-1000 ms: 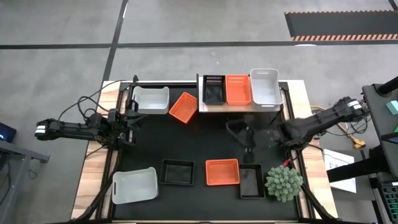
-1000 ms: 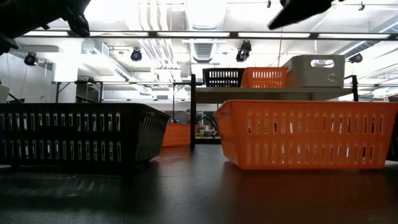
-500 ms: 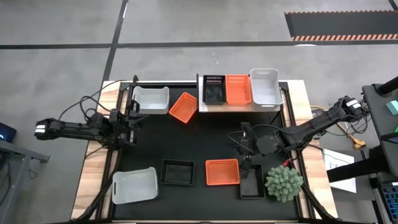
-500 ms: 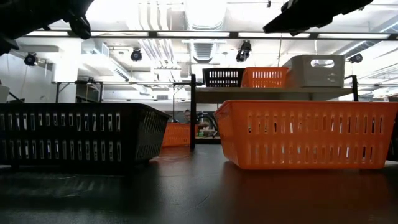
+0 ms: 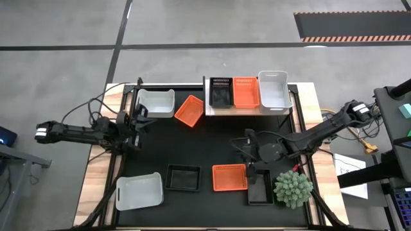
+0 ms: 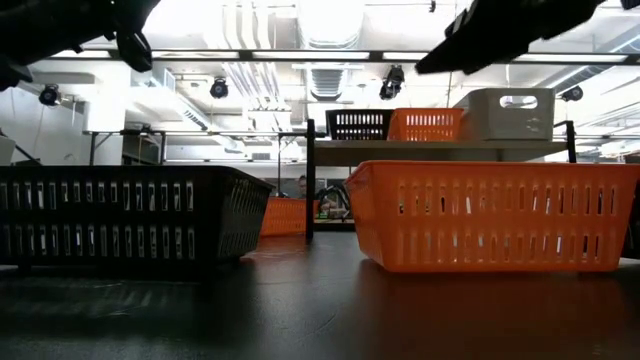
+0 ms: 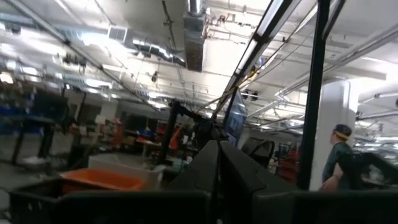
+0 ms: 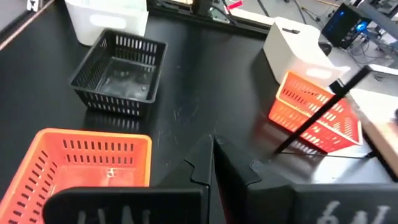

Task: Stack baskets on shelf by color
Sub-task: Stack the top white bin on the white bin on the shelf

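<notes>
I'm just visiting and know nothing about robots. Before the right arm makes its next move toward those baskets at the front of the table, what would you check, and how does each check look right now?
1. Right tool empty: ok, fingers shut, holding nothing.
2. Target within reach: ok, it hovers near the front orange basket.
3. Fingers opened for a grasp: not ok.
4. Orange slot on the shelf ready: ok, an orange basket sits there.
5. Left tool clear of the path: ok, far off by the white basket.
6. Plant clearance: cannot tell.
</notes>
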Available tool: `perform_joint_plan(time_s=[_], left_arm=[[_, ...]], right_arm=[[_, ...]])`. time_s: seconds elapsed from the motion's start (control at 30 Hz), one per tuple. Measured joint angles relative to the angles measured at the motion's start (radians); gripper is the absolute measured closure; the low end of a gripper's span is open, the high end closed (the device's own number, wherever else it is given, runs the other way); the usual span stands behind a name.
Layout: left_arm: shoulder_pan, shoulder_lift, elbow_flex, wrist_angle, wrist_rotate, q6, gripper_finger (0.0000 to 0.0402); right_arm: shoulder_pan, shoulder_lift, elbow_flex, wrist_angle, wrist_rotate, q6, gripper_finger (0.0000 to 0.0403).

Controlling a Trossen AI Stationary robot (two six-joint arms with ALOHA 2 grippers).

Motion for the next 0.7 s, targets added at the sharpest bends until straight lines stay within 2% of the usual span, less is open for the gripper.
perform_joint_plan(time_s=[0.27, 0.4, 0.47, 0.57, 0.7], left_arm=[[0.0, 0.122, 0.0, 0.02, -0.006, -0.11, 0.0402], [0.0, 0.188, 0.005, 0.032, -0.065, -0.157, 0.0402], [0.0, 0.217, 0.007, 0.026, -0.133, -0.21, 0.0402], [0.0, 0.261, 0.019, -0.026, -0.307, -0.329, 0.0402], [0.002, 0.303, 0.086, -0.312, -0.497, -0.472, 0.0402]], right_arm=[[0.0, 0.129, 0.014, 0.072, 0.0, -0.076, 0.0394], [-0.003, 0.14, 0.023, 0.07, 0.008, -0.044, 0.0394], [-0.003, 0.13, 0.024, 0.065, 0.008, -0.032, 0.0394], [-0.003, 0.104, 0.024, 0.048, 0.008, -0.031, 0.0394], [-0.003, 0.076, 0.024, 0.047, 0.008, -0.031, 0.0394]])
